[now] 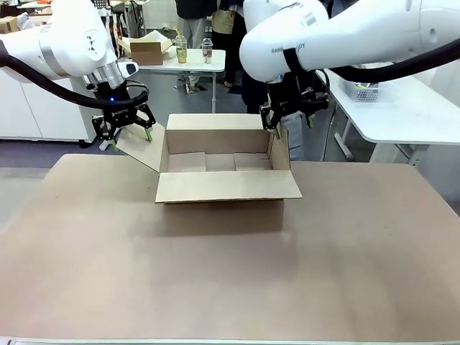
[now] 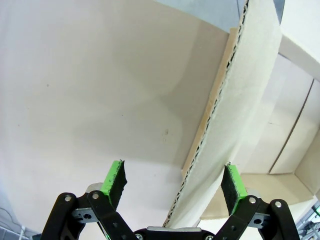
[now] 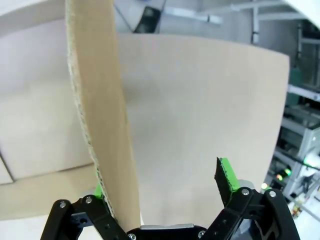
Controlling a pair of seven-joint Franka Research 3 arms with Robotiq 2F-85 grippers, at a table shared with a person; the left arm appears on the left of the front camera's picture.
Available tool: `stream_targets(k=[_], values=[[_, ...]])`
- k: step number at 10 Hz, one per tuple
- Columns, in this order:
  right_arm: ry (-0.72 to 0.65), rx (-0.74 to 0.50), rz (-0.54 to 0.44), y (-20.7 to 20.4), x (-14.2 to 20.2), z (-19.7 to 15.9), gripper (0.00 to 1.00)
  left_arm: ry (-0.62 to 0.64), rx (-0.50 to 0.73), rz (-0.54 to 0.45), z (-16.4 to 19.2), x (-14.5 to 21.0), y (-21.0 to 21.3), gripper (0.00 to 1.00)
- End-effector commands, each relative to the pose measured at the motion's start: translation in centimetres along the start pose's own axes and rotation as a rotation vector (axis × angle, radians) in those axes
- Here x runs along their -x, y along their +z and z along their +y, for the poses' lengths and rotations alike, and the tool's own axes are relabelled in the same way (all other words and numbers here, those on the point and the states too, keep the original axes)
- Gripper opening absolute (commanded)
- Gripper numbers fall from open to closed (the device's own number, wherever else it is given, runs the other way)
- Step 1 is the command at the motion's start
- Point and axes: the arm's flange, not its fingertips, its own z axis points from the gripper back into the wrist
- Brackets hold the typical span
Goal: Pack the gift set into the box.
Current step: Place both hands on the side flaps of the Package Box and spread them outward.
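Plain brown tabletop [image 1: 230,287] up front; at the far edge sits the wide brown corrugated cardboard box [image 1: 226,185], flaps up. Left black, green-padded gripper [image 2: 172,180] straddles the left flap [image 2: 250,100], jaws spread; right gripper [image 3: 162,182], also spread, brackets the right flap [image 3: 97,100], probably keeping the mouth clear for packing.

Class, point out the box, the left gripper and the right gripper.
box [image 1: 228,187]: front view, on its near flap.
left gripper [image 1: 131,139]: front view, midway between fingertips.
right gripper [image 1: 293,126]: front view, midway between fingertips.
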Motion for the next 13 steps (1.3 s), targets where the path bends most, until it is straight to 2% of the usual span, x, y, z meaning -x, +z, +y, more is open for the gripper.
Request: stream_targets(k=[1,2,6,10,12,13], values=[[0.031,-0.101,-0.042,1.7,2.0,-0.8,1.00,0.012,-0.018,-0.007,0.0,0.0,0.2,1.00],[0.000,0.000,0.000,0.0,0.0,0.0,1.00,0.012,-0.018,-0.007,0.0,0.0,0.2,1.00],[0.004,-0.018,0.008,0.1,0.1,-0.1,1.00,0.012,-0.018,-0.007,0.0,0.0,0.2,1.00],[-0.078,-0.320,0.217,-2.5,-2.5,-6.4,1.00,0.012,-0.018,-0.007,0.0,0.0,0.2,1.00],[-0.099,-0.472,0.249,-3.7,-2.2,-9.5,1.00,0.012,-0.018,-0.007,0.0,0.0,0.2,1.00],[-0.168,-0.523,0.295,-5.1,-2.3,-11.0,1.00,0.012,-0.018,-0.007,0.0,0.0,0.2,1.00]])
